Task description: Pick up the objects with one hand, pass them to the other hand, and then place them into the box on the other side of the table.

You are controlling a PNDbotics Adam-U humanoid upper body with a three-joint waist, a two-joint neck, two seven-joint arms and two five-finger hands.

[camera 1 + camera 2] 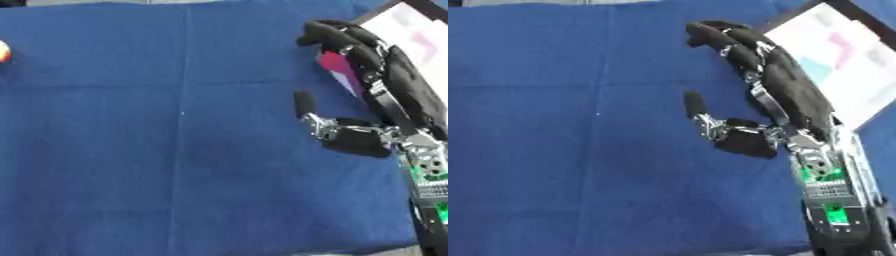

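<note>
My right hand [385, 75] reaches in from the lower right, its fingers pointing left, away from the box [859, 80] at the table's upper right corner. The fingertips curl over near the box's black rim. A magenta object [337, 67] shows under the curled fingers in the left eye view; in the right eye view the hand hides it. The thumb [694, 105] sticks out to the left, apart from the object. The box is white inside, with faint pink and light blue shapes in it. My left hand shows in neither view.
A blue cloth [175, 150] covers the table. At the far left edge sits a small round orange and white thing [3, 51]. Beyond the cloth's lower right corner a strip of grey shows.
</note>
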